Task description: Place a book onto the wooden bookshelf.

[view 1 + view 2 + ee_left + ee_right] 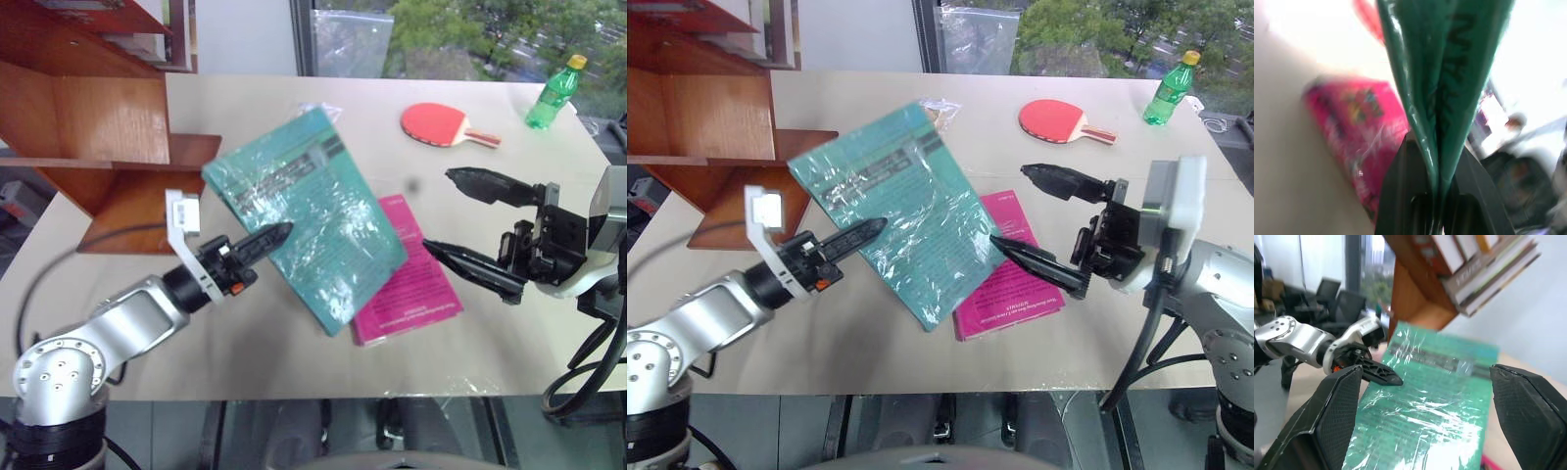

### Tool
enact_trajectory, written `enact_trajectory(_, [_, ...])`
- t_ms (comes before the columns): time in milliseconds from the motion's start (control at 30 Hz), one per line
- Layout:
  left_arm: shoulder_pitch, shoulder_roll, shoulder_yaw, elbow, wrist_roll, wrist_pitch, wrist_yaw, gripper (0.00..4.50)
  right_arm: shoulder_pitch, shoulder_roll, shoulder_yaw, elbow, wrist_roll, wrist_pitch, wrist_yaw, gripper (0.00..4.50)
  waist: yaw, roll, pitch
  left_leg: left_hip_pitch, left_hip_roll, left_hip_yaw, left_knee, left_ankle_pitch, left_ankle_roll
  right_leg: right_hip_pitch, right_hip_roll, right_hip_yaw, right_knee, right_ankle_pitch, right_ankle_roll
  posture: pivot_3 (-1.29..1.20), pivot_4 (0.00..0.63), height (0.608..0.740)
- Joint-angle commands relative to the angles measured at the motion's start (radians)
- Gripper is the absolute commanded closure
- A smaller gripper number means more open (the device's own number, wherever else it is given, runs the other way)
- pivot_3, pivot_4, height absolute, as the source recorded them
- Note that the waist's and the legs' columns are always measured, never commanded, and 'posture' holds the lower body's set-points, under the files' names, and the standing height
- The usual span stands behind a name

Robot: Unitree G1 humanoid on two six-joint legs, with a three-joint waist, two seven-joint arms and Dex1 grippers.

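My left gripper (266, 238) is clamped on the book (309, 211), fingers pinched together on its near edge; in the left wrist view the two black fingers (1400, 191) squeeze the teal cover from both sides. The book is lifted off the table (245, 333), tilted, its glossy cover facing up toward the head camera, dark print across the upper half. My right gripper (470, 220) stands wide apart, holding nothing, its two fingers pointing at the book's right edge from just beside it; I cannot tell whether the lower tip touches it. In the right wrist view both fingers (1332, 421) frame the cover with clear space between them. Beneath the book lies the magenta-pink book (407, 274) flat on the table, its left part hidden by the teal one. The wooden bookshelf (88, 127) sits at the table's far left corner, cut off by the frame edge, near the book's upper corner. A red paddle (441, 124) and a green bottle (554, 91) lie well beyond. The left wrist view is blurred past the book.
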Motion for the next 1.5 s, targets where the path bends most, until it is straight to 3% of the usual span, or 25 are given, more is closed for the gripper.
enact_trajectory(33, [-0.004,0.159,0.038,-0.15,0.329,-0.066,-0.205,4.47,-0.038,0.006,-0.042,0.034,0.028,-0.047,0.014,0.24,-0.001,0.0,0.0,0.0,0.0,0.0,0.0,0.0,0.0,0.0,0.001,0.0,-0.001,0.0,0.0,0.0,0.15,0.74])
enact_trajectory(167, [0.042,0.353,0.054,-0.189,0.783,-0.306,-0.463,4.47,-0.069,0.019,-0.06,0.104,0.003,-0.095,0.033,0.24,-0.002,0.003,0.001,0.002,0.001,0.003,-0.007,0.0,-0.001,0.0,0.003,0.001,-0.005,0.0,0.0,0.0,0.15,0.74])
enact_trajectory(300, [0.01,0.467,0.151,-0.12,1.02,-0.49,-0.654,4.47,-0.077,0.012,-0.075,0.169,-0.025,-0.128,0.064,0.24,-0.001,0.005,0.001,0.005,0.001,0.007,-0.015,0.001,-0.003,-0.002,0.004,0.001,-0.007,0.0,0.0,0.0,0.15,0.74])
enact_trajectory(567, [-0.102,0.619,0.368,0.005,1.173,-0.513,-0.948,4.47,-0.126,0.035,-0.033,0.27,-0.077,-0.173,0.118,0.24,-0.008,0.006,0.002,-0.01,0.001,0.011,-0.015,0.002,-0.003,-0.018,0.005,0.003,-0.008,0.0,0.001,0.0,0.15,0.74])
enact_trajectory(933, [-0.258,0.749,0.45,0.193,1.317,-0.595,-1.177,4.47,-0.231,0.119,0.045,0.405,-0.15,-0.231,0.205,0.24,-0.024,0.005,0.003,-0.01,0.002,0.01,-0.015,0.002,-0.004,-0.018,0.005,0.002,-0.006,0.0,0.002,0.0,0.15,0.74])
enact_trajectory(1100, [-0.227,0.759,0.529,0.278,1.49,-0.65,-1.352,4.47,-0.251,0.137,0.057,0.429,-0.16,-0.24,0.224,0.24,-0.026,0.005,0.003,-0.01,0.002,0.013,-0.014,0.002,-0.004,-0.018,0.005,0.003,-0.006,0.0,0.002,0.0,0.15,0.74])
enact_trajectory(1267, [-0.139,0.705,0.638,0.333,1.679,-0.71,-1.524,4.47,-0.265,0.156,0.073,0.437,-0.167,-0.244,0.235,0.24,-0.028,0.006,0.003,-0.01,0.002,0.018,-0.014,0.002,-0.004,-0.019,0.006,0.003,-0.005,0.0,0.002,0.0,0.15,0.74])
enact_trajectory(1500, [0.018,0.579,0.697,0.394,1.844,-0.838,-1.507,4.47,-0.265,0.177,0.085,0.404,-0.176,-0.238,0.223,0.24,-0.027,0.006,0.003,-0.01,0.003,0.018,-0.013,0.002,-0.004,-0.019,0.006,0.004,-0.004,0.0,0.001,0.0,0.15,0.74])
